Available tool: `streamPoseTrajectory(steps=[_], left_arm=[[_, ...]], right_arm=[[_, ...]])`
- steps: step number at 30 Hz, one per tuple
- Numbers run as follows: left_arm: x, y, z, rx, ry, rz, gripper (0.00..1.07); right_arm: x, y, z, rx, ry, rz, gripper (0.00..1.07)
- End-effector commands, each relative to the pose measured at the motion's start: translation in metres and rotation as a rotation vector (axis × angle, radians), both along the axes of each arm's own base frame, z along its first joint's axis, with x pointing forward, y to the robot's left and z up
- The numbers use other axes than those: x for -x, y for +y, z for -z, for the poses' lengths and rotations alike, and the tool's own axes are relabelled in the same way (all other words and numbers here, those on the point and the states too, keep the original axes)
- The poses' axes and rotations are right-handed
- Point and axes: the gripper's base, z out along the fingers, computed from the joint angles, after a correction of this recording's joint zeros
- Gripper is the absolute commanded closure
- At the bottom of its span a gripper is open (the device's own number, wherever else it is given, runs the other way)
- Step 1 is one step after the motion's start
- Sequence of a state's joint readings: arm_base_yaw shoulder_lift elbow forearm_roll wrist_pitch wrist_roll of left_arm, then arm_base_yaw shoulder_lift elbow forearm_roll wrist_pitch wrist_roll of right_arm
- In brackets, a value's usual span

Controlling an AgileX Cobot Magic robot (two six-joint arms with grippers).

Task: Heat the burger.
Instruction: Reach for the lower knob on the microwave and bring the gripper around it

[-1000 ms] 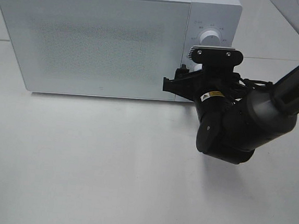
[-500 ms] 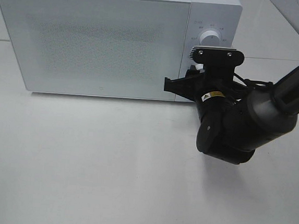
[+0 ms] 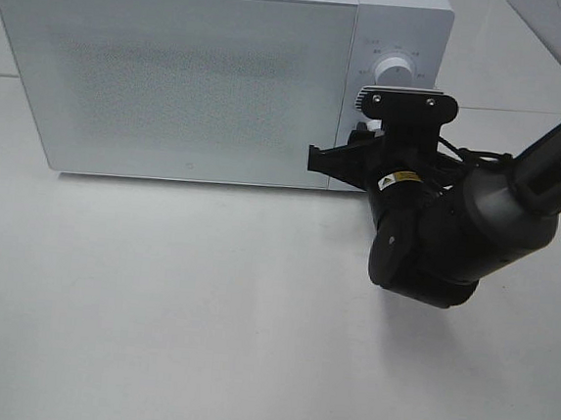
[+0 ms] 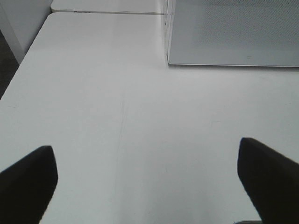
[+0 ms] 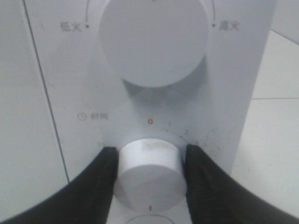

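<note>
Two right gripper (image 5: 150, 156) jaws, wider a second ago, now clamp the timer knob (image 5: 148, 173) of the microwave (image 3: 415, 25), ready to set heating. The left gripper (image 4: 147, 172) stands released. We see no burger, presumably behind the door (image 3: 174, 83).

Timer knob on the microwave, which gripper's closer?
Right. The right gripper clamps the timer knob between its fingers; the left gripper is open over the table, off the microwave's other end.
</note>
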State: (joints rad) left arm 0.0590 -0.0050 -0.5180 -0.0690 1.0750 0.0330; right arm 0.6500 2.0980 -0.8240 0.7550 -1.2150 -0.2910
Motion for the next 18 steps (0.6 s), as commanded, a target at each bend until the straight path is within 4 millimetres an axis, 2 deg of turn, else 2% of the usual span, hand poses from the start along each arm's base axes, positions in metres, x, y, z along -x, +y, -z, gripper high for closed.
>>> streamPoseTrajectory(steps=[1,8,18], left_arm=[[0.0008,0.0002,0.0000,-0.002,-0.010,-0.002,0.06],[0.0008,0.0002,0.0000,-0.002,-0.010,-0.002,0.06],[0.0008,0.0002,0.0000,-0.002,-0.010,-0.002,0.06]], right_arm=[[-0.0036,-0.0022,-0.0162,-0.035,-0.159,0.027,1.07],[-0.0037,-0.0012,-0.0164,-0.193,-0.165,0.030,1.07],[-0.0037,0.0029,-0.0153,-0.602,-0.148,0.024,1.07]])
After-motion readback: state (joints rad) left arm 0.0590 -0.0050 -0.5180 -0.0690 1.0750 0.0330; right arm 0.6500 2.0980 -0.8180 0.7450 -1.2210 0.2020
